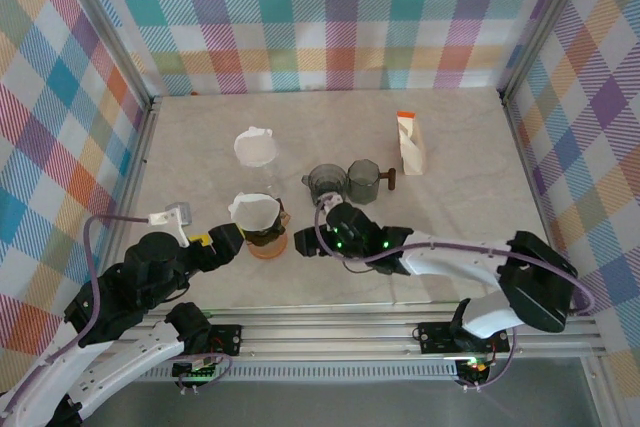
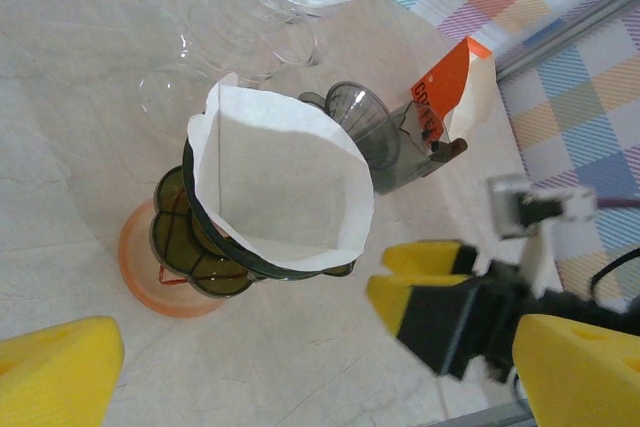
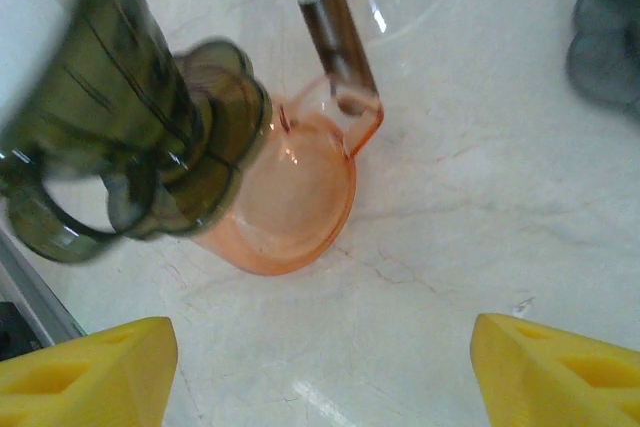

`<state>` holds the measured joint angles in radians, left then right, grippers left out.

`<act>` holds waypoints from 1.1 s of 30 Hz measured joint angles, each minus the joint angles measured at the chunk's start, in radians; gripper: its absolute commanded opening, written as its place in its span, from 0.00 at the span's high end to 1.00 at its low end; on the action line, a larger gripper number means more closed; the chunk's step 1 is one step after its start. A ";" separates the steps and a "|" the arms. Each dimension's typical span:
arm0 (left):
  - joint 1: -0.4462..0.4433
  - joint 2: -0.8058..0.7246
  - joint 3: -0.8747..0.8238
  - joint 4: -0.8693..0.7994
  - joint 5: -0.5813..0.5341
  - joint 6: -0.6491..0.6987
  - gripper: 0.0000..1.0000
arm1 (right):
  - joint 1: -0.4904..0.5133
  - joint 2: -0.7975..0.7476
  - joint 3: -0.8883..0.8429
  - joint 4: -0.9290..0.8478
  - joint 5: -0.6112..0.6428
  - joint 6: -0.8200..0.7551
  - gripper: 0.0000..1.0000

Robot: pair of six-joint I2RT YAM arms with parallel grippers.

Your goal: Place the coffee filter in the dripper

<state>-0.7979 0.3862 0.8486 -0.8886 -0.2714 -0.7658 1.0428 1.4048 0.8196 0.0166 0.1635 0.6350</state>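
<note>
Item: filter – white paper cone, sitting mouth-up inside the dripper, its rim standing a little above the dripper's dark green edge on all the sides we can see. The dripper itself rests on an orange base on the table, in front of the left arm. Status, as we judge it: the placing looks done, since the paper is inside the cone and nothing is touching it. We cannot tell whether it is pressed fully down to the bottom. What remains, at most, is a check of the seating and drawing the arms clear. Right gripper: fingers spread wide, only bare table between them, grasping nothing. It hovers low, just beside the dripper and base on their right. Left gripper: released to its widest and empty – it looks over the dripper from the near side without touching it. Other stock on the table, well apart from the work: a second filter on a glass stand behind, a grey dripper, a grey cup and a bag.
</note>
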 measured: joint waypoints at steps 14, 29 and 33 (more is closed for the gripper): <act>0.000 0.000 0.000 0.000 0.001 0.000 0.00 | -0.354 0.065 0.327 -0.483 0.027 -0.162 0.31; 0.000 -0.002 -0.010 0.000 0.008 0.000 0.00 | -0.621 0.287 0.554 -0.565 -0.086 -0.387 0.29; 0.000 -0.001 -0.017 0.000 0.008 0.000 0.00 | -0.671 0.329 0.561 -0.563 -0.159 -0.427 0.26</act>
<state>-0.7979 0.3855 0.8318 -0.8886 -0.2630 -0.7662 0.3717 1.7340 1.3804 -0.5465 0.0044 0.2081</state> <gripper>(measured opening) 0.999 0.730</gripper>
